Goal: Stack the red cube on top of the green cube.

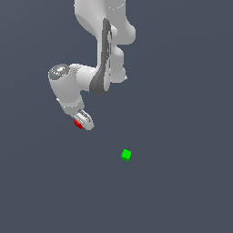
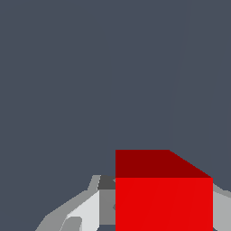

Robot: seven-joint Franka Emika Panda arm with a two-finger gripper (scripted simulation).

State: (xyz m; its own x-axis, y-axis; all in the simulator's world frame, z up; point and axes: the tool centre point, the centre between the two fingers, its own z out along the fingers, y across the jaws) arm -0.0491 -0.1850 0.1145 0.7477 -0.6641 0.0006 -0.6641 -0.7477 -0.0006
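The red cube (image 1: 78, 124) sits between my gripper's (image 1: 83, 122) fingertips, at the exterior view's left of centre. In the wrist view the red cube (image 2: 163, 203) fills the space between the two fingers (image 2: 85, 210), which touch its sides, so the gripper is shut on it. Whether the cube is off the floor I cannot tell. The green cube (image 1: 126, 155) lies alone on the flat grey floor, below and to the exterior view's right of the gripper, well apart from it. It does not show in the wrist view.
The white arm (image 1: 102, 54) reaches down from the top of the exterior view. The plain dark grey floor (image 1: 182, 182) surrounds both cubes.
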